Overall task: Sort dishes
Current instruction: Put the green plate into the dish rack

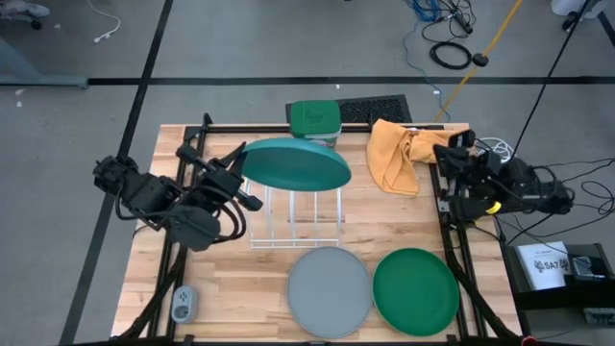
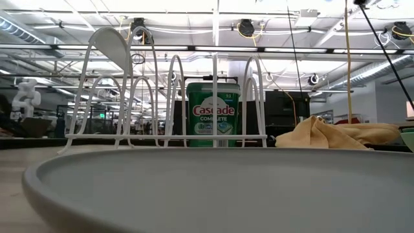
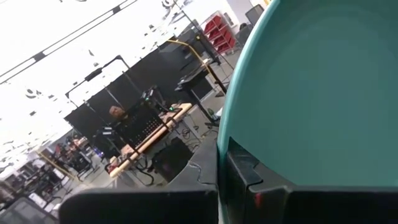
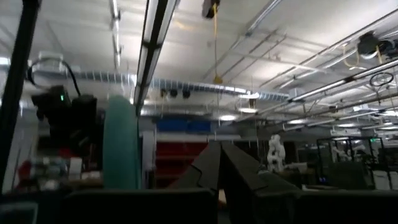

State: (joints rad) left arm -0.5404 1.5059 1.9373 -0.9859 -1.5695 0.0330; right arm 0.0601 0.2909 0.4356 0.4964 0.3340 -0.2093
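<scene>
My left gripper (image 1: pixel 247 181) is shut on a teal plate (image 1: pixel 296 165), which hangs tilted above the white wire rack (image 1: pixel 293 223). The plate fills the right part of the left wrist view (image 3: pixel 311 93) and shows edge-on in the right wrist view (image 4: pixel 121 143). A light grey plate (image 1: pixel 330 291) and a green plate (image 1: pixel 415 289) lie flat side by side on the table near its front edge. The grey plate fills the front of the low view (image 2: pixel 207 188). My right gripper (image 4: pixel 221 168) is shut and empty at the table's right edge (image 1: pixel 450 171). My left gripper pinches the teal plate's rim (image 3: pixel 222 149) on the plate's left side, one finger (image 3: pixel 255 186) on the hollow face and the other on the back. The fingers come level from the table's left. The plate is lifted clear above the rack, tilted toward standing on edge.
A green square tub (image 1: pixel 314 118) stands at the table's far edge behind the rack. An orange cloth (image 1: pixel 399 154) lies crumpled at the far right. A small grey device (image 1: pixel 184 305) lies at the near left corner. Black frame rails run along both table sides.
</scene>
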